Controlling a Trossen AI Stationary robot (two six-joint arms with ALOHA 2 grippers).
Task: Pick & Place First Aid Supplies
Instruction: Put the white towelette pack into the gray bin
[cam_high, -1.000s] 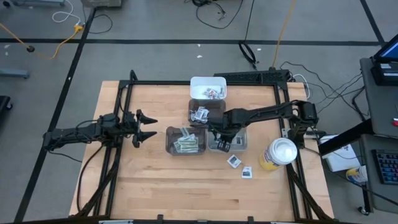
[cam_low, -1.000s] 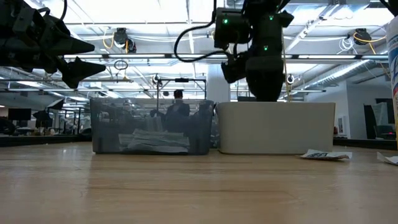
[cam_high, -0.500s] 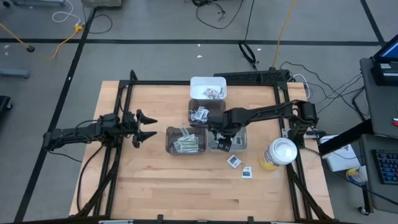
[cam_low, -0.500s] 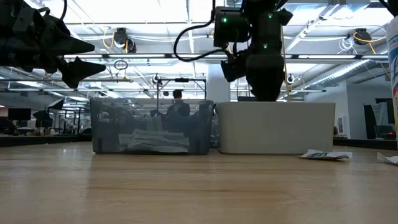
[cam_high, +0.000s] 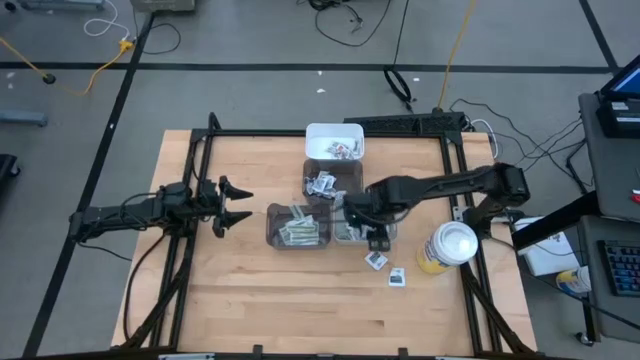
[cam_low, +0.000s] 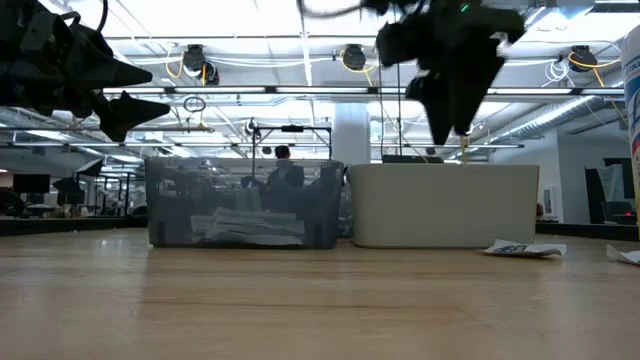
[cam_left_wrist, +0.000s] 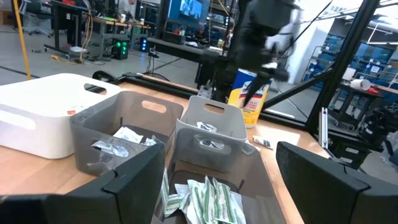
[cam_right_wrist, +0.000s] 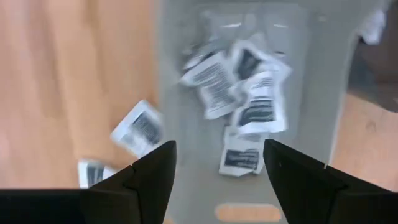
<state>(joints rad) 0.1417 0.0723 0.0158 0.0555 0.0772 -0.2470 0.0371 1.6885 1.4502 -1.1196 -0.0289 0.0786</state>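
Observation:
My right gripper (cam_high: 377, 236) hangs open above the near end of the light grey bin (cam_high: 384, 216), clear of its rim in the low view (cam_low: 452, 95). White sachets with dark print (cam_right_wrist: 245, 93) lie on that bin's floor. Two more sachets (cam_high: 376, 260) (cam_high: 397, 278) lie flat on the table just nearer, and show beside the bin in the right wrist view (cam_right_wrist: 138, 129). My left gripper (cam_high: 236, 205) waits open and raised at the table's left, pointing at the bins.
A dark bin (cam_high: 297, 225) of greenish strip packets stands left of the light grey one. Another dark bin (cam_high: 320, 182) and a white bin (cam_high: 335, 142) stand behind. A yellow canister with a white lid (cam_high: 447, 248) stands at the right edge. Bare wood lies toward the near edge.
My right gripper has risen out of the light grey bin and shifted a little toward the table's near and right edges. It now hangs well above the rim. The sachets in the bin and on the table lie still.

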